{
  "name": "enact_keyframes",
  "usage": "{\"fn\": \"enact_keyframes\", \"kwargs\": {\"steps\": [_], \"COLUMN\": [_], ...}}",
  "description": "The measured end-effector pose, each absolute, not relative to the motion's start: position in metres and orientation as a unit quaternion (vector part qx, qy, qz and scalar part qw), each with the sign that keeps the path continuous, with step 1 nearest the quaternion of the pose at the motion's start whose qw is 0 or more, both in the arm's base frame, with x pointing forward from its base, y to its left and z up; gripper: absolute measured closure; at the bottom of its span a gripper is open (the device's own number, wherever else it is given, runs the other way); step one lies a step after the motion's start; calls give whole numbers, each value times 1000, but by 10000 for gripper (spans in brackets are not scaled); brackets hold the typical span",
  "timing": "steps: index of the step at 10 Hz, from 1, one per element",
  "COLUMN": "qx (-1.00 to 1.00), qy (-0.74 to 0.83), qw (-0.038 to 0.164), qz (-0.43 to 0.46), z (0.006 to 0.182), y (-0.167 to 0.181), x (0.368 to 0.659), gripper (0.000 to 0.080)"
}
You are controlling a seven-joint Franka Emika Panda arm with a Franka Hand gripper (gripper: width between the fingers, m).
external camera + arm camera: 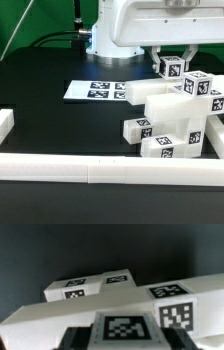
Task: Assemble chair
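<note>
The chair's white tagged parts lie bunched at the exterior view's right: a blocky seat piece [150, 100], short leg blocks [138, 128] and a longer block [170, 146]. My gripper [172, 64] hangs over the back of this cluster, shut on a narrow tagged chair piece [173, 69]. In the wrist view that piece [122, 326] sits between my dark fingers [76, 340], tag facing the camera, with my gripper [122, 339] closed on its sides. Beyond it lie a broad white part [60, 314] and another tagged block [90, 285].
The marker board [100, 90] lies flat on the black table left of the parts. A long white border bar [90, 170] runs along the front, a short bar [5, 125] stands at the left edge, and the robot base [105, 40] is behind.
</note>
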State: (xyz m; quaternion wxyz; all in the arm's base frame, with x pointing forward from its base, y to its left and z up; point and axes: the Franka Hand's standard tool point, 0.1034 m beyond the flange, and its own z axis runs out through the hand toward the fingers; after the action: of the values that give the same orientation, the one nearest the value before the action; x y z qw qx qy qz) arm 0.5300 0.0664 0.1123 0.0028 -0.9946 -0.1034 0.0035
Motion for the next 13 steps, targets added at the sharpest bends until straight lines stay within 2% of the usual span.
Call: {"fn": "enact_keyframes", "kwargs": {"steps": [2,8,13], "qx": [-996,-995,-957], "qy": [-89,104,288], "qw": [3,9,25], "qz": [4,5,10], "z": [112,112,112], "y": [67,70,74], "x": [530,530,529], "gripper": [534,532,532]}}
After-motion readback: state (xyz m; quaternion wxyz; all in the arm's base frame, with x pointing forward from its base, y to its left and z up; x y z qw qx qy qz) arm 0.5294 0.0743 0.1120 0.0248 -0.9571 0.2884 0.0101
